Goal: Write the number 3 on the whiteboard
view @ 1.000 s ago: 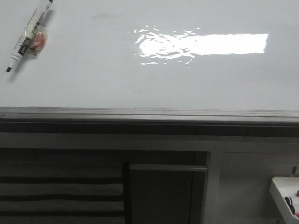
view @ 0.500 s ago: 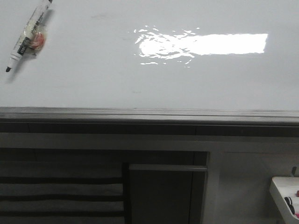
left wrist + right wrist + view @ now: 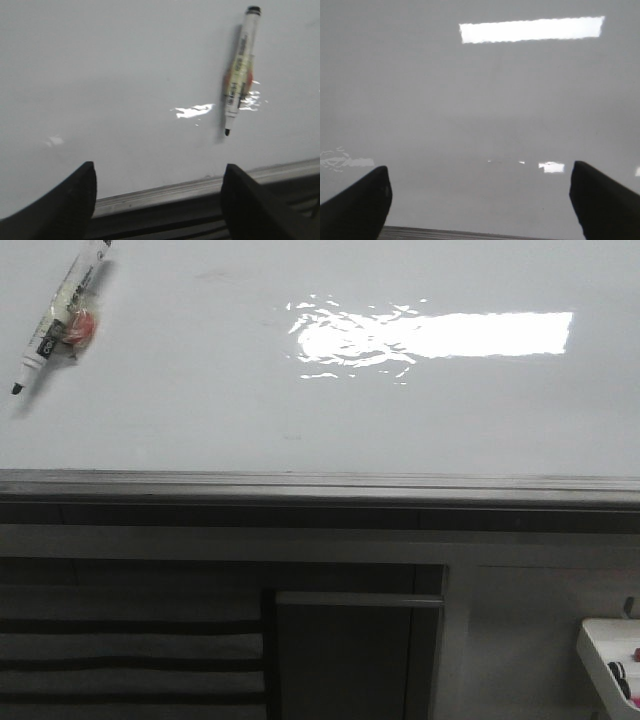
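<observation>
nearest the robot, the front view shows dark cabinet fronts and, low at the right, the corner of a small white tray (image 3: 605, 660) holding a few small items too tiny to name. above that runs the grey metal edge rail (image 3: 320, 485), and beyond it the whiteboard (image 3: 200, 410) spreads out glossy and bare, with a bright rectangular light reflection (image 3: 440, 335) farther up toward the right. no number 3 can be seen on the board in any view; either nothing is written or glare hides it, and the surface looks unmarked apart from faint smudges. farthest off, at the upper left of the front view, a marker pen (image 3: 55, 315) lies flat on the board, its dark tip pointing toward the rail, with a reddish patch beside its barrel. the left gripper (image 3: 157, 200) hangs over the rail side of the board with its fingers spread wide and nothing between them, the marker well apart ahead of it. the right gripper (image 3: 480, 200) is likewise spread and empty over blank board. judging from this, the task is at its very start: the pen is not yet picked up. the next move would call for the left arm to reach out to the marker, line its fingers across the barrel and close on it.
</observation>
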Action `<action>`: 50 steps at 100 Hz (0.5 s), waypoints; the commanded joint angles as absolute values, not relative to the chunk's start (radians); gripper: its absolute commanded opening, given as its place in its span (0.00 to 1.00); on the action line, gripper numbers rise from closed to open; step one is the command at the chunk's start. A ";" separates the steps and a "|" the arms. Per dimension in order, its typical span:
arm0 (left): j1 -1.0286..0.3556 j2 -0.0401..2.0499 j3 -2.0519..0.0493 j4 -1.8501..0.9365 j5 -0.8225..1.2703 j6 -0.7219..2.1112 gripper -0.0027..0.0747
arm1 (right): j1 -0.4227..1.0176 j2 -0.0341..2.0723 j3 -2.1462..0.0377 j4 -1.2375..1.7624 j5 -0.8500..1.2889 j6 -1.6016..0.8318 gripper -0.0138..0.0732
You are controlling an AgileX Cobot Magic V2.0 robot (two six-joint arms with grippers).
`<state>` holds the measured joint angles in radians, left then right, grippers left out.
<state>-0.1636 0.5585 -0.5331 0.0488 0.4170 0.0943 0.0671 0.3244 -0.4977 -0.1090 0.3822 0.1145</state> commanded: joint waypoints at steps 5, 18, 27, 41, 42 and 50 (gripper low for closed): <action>-0.239 0.695 -0.601 0.030 0.341 0.137 0.58 | 0.060 0.338 -0.531 -0.121 0.296 0.106 0.91; -0.285 0.849 -0.653 0.030 0.341 0.137 0.54 | 0.060 0.338 -0.531 -0.121 0.298 0.106 0.91; -0.309 0.960 -0.696 0.026 0.336 0.137 0.51 | 0.060 0.338 -0.529 -0.121 0.298 0.106 0.91; -0.329 1.085 -0.756 0.006 0.297 0.137 0.47 | 0.060 0.338 -0.529 -0.121 0.304 0.106 0.91; -0.332 1.091 -0.759 0.000 0.292 0.137 0.47 | 0.060 0.338 -0.529 -0.121 0.304 0.106 0.91; -0.343 1.156 -0.787 0.000 0.266 0.137 0.45 | 0.060 0.338 -0.529 -0.121 0.304 0.106 0.91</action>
